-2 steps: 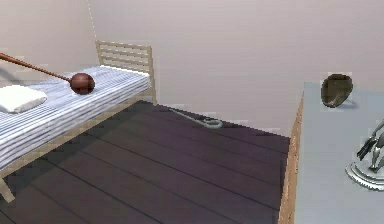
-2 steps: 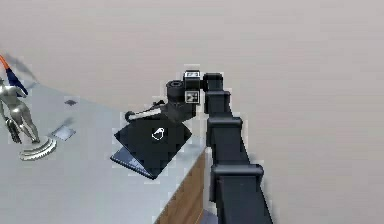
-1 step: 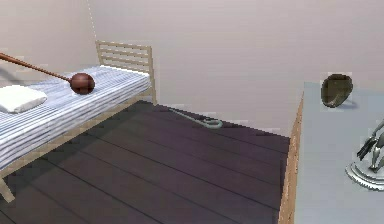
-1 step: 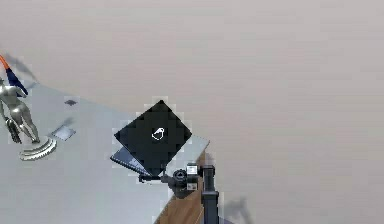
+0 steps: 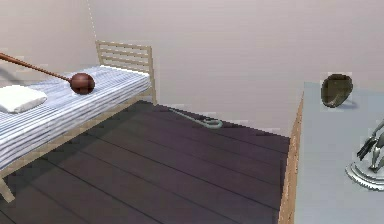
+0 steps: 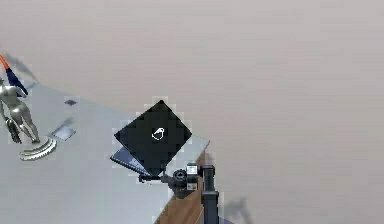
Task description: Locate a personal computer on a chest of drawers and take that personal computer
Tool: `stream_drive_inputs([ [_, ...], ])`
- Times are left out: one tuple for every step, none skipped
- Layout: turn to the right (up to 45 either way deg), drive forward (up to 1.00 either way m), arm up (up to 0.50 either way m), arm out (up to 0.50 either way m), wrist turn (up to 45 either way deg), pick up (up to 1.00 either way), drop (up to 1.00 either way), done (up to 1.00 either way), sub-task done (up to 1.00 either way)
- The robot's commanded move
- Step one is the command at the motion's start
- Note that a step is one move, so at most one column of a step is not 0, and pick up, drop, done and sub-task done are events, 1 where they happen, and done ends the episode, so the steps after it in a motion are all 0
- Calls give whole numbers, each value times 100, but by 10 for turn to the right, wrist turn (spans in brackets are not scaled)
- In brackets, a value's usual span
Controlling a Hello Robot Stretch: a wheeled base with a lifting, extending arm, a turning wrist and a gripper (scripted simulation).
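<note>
- Bed (image 5: 60, 112) with a striped cover and a pale wooden frame sits at the forward view's left. On it you see a white pillow (image 5: 20, 98) and a dark reddish round thing (image 5: 82, 83) at the end of a thin stick.
- Dark plank floor (image 5: 170, 165) fills the middle, and a small grey thing (image 5: 208, 122) lies at the foot of the wall.
- At that view's right, the chest of drawers (image 5: 330, 165) shows its grey top, which bears a dark rounded thing (image 5: 338, 90) and a silvery statue (image 5: 370, 155).
- In the arm side view, you find the statue well to the left of the fingers (image 6: 152, 177), with a small flat grey thing (image 6: 65, 132) just beside it.
- The personal computer (image 6: 155, 135), a dark laptop with its lid raised, rests on the chest top near the right corner, just above and left of the fingers. You cannot tell whether they touch it.
- The gripper (image 6: 158, 178) sits at the end of the dark arm (image 6: 210, 200), at the chest's edge. You cannot tell how its fingers are set, nor whether it holds anything.
</note>
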Motion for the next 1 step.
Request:
stream_drive_inputs([
  [0, 0, 10, 0, 0, 0, 0, 0, 0],
])
